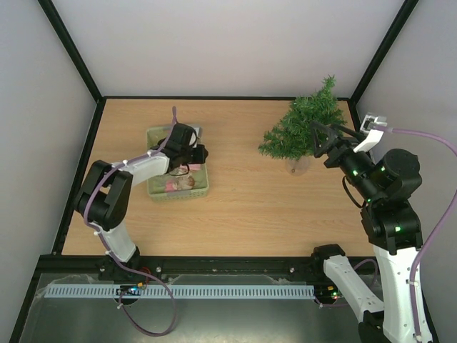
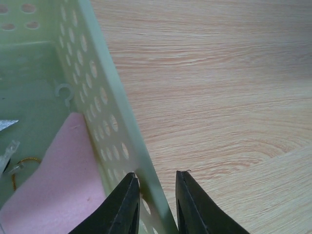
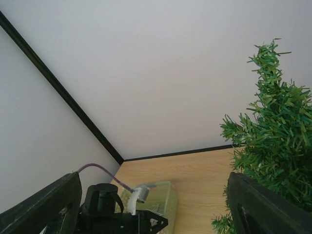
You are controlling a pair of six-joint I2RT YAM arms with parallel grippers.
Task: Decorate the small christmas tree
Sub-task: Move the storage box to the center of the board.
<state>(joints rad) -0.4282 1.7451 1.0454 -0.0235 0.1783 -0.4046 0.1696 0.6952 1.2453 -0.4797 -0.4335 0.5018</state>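
The left hand (image 2: 155,204) straddles the pale green basket (image 2: 105,112) wall, narrowed (gripping or not, I cannot tell); better shift inward. On the bench (image 1: 243,207), far right, the right hand (image 3: 155,195) gapes beside the small christmas tree (image 3: 273,131).

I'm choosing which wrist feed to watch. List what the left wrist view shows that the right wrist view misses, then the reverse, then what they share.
Left wrist only: the left gripper straddling the perforated wall of the pale green basket, with a pink pad and a small white hook inside. Right wrist only: the small christmas tree beside the wide-open right gripper, the white back wall, and the left arm seen from afar. Both: that basket and the wooden table.
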